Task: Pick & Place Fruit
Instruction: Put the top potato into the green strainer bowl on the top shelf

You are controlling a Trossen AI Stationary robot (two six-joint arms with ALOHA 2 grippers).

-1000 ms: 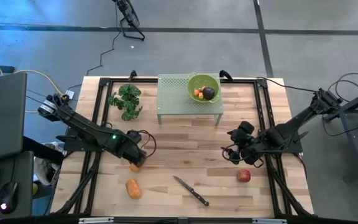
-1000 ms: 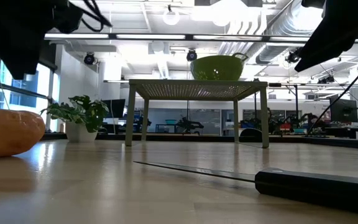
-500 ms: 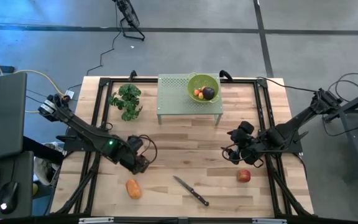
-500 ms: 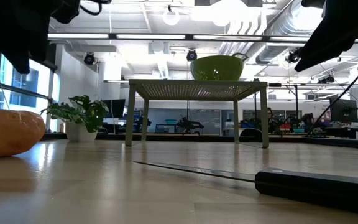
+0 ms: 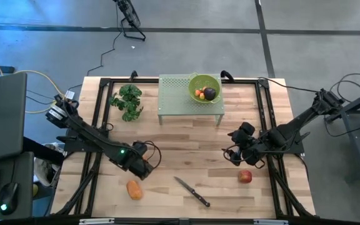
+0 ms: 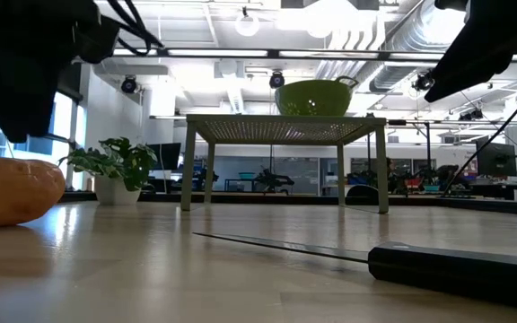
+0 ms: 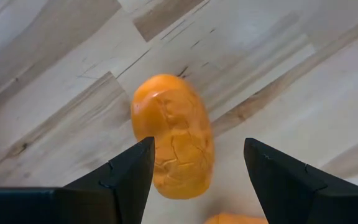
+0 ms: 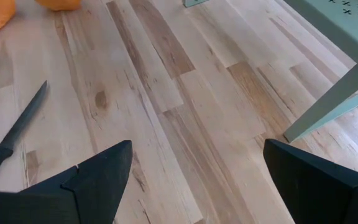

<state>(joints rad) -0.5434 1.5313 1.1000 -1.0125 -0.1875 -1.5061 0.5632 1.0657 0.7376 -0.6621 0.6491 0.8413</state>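
One orange oblong fruit (image 7: 173,137) lies on its side on the wooden table. My left gripper (image 7: 199,146) hangs open above it and points down, one finger on either side and clear of it. In the high view the left gripper (image 5: 141,169) hides this piece. The second orange fruit (image 5: 134,189) lies nearer the table's front edge. The red apple (image 5: 245,177) lies at the near right. My right gripper (image 5: 237,155) waits open beside the apple, over bare wood. A green bowl (image 5: 205,87) holds a dark purple fruit and small red-orange ones.
The bowl stands on a pale green perforated stand (image 5: 180,100) at the table's far middle. A black-handled knife (image 5: 192,191) lies near the front edge, between the orange fruit and the apple. A green leafy bunch (image 5: 127,101) sits at the far left.
My left gripper has moved toward the table's near edge and sunk lower, coming over the orange oblong fruit, which it now covers in the high view. Its fingers have kept the same gap. The fruit has not moved.
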